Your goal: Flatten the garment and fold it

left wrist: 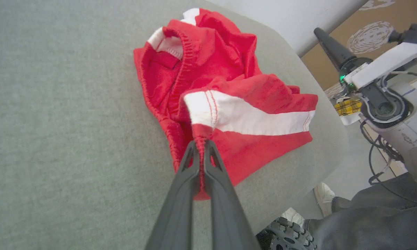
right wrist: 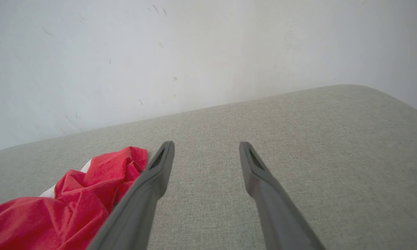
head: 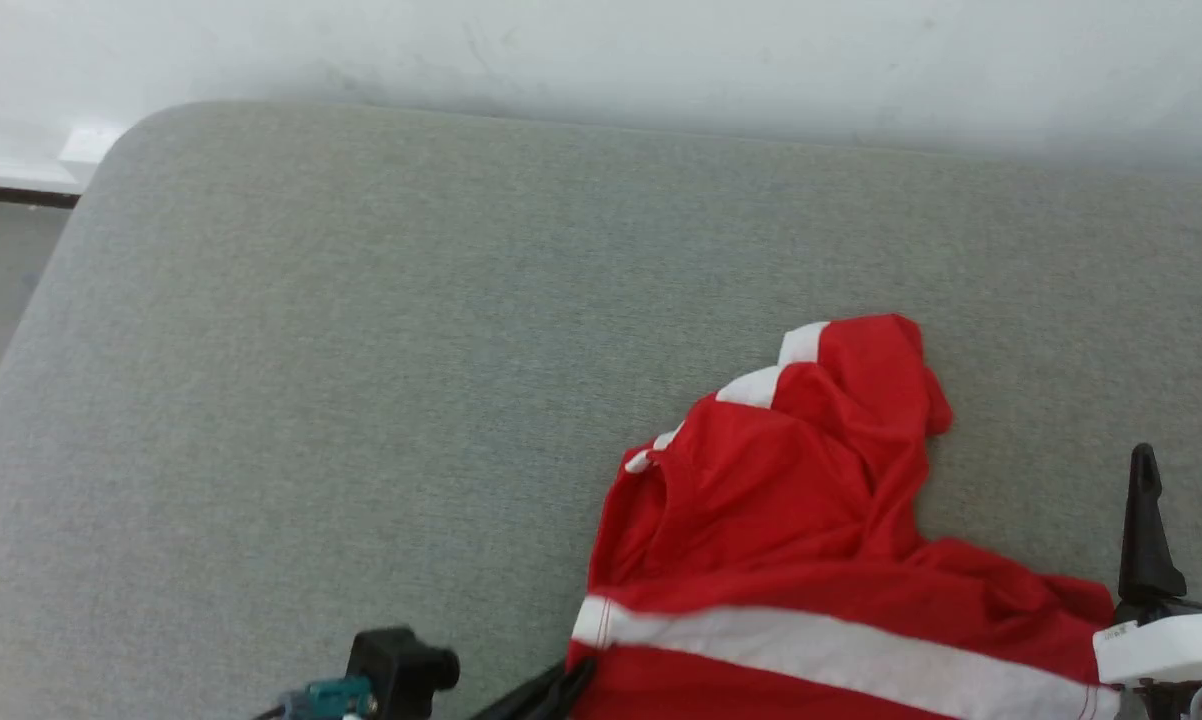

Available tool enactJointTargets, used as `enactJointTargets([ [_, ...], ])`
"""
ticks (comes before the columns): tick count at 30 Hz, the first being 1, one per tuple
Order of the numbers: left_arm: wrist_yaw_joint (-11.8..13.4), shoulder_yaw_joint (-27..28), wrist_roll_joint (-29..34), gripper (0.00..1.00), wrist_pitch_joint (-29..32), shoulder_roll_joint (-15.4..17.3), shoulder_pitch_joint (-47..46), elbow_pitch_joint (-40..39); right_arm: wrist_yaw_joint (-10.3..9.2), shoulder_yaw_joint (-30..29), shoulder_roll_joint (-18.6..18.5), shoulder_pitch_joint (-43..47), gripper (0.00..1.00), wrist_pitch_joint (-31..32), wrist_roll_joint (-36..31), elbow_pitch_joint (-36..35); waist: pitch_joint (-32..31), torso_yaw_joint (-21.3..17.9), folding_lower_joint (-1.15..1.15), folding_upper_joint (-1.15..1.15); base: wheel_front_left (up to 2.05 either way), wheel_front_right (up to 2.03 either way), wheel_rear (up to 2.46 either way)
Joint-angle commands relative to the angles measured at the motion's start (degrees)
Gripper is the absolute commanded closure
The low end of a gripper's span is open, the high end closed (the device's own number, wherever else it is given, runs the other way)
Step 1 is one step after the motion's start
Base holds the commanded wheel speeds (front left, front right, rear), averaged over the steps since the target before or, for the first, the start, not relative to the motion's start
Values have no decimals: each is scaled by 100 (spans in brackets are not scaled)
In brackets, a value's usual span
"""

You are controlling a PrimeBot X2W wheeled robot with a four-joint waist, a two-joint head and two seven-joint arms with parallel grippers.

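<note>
Left wrist view: left hand (left wrist: 201, 143) on garment (left wrist: 226, 62)

Before you: a grey fabric-covered surface (head: 361, 400) with rounded corners, set against a scuffed white wall (head: 661, 50). At your far left, grey floor (head: 1, 280) below a dark skirting strip (head: 16, 195). In your left wrist view, beyond the surface's edge: a person's pale shoe (left wrist: 324, 194), a dark trouser leg (left wrist: 368, 222), and a brown board (left wrist: 378, 31) printed with swirls
</note>
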Motion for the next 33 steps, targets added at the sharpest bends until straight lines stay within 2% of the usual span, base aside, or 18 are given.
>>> enactJointTargets([
  [1,47,30,-104,77,-47,-4,115,111,-5,-2,1,44,0,31,-8,2,-34,89,1,1,0,0,0],
  [3,69,20,-197,0,-56,-55,198,286,-5,8,1,43,0,61,-18,3,-56,121,1,1,0,0,0],
  [10,-32,198,-560,0,-184,-212,205,394,-5,28,1,33,0,128,-41,-5,-133,133,1,1,0,0,0],
  [14,-102,564,-803,0,-257,-57,38,32,-5,66,1,55,0,141,-33,-19,-139,72,1,1,0,0,0],
  [19,134,842,-250,0,-357,40,-622,-26,-5,108,1,38,0,126,-15,-3,-65,-45,1,1,0,0,0],
  [24,168,601,227,0,-58,-272,-1418,510,-5,154,1,-13,0,106,-5,24,32,-179,1,1,0,0,0],
  [33,-196,-62,604,0,586,-1204,-2646,2091,-5,225,1,-86,0,85,-8,80,176,-379,1,1,0,0,0],
])
